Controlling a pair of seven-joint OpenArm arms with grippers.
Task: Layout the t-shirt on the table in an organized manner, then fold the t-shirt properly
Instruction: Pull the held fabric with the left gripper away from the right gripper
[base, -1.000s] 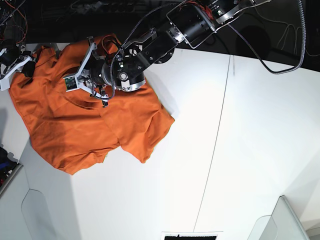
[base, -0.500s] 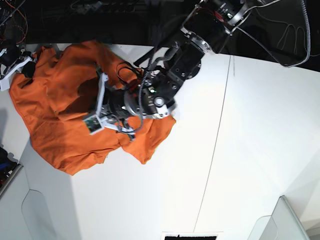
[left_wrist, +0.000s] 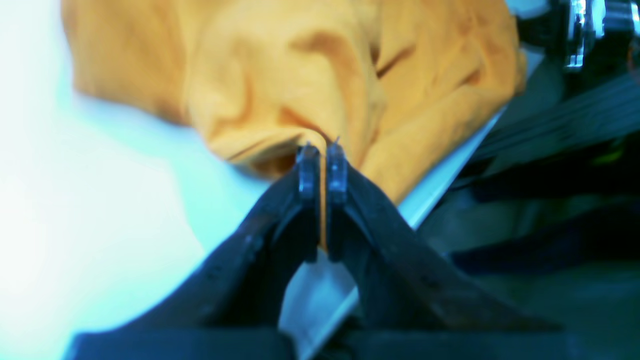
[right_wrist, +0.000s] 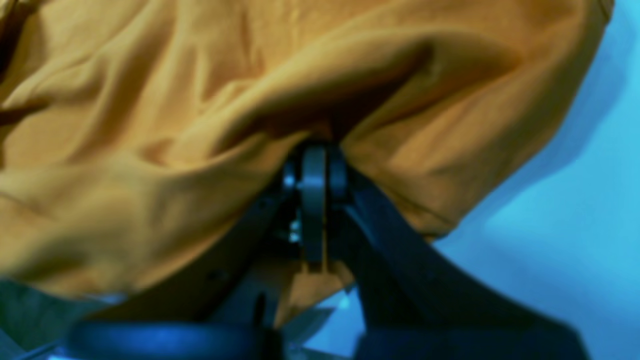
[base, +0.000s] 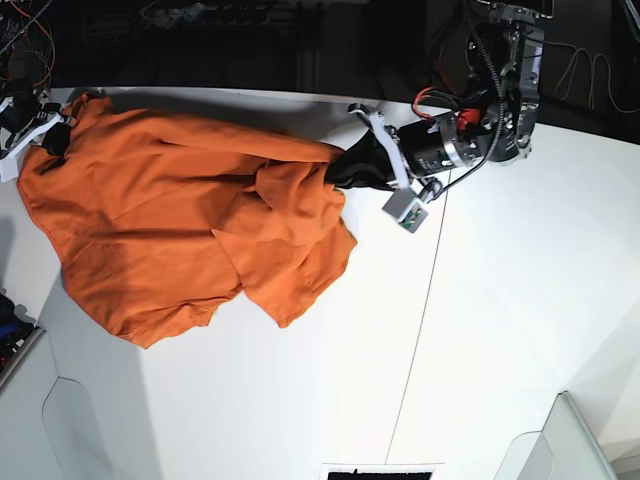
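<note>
T-shirt (base: 170, 230) bunched at counter's (base: 500, 330) far left corner | left claw (left_wrist: 322, 150) clamped on t-shirt fold | right claw (right_wrist: 314, 165) clamped on t-shirt edge

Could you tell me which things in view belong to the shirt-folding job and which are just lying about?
Job: t-shirt, table, left gripper, right gripper, both shut on the shirt.
Lying about: clear bin, cables.

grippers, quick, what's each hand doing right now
Left hand: closed, pinching the t-shirt.
Right hand: closed, gripping the t-shirt fabric.
</note>
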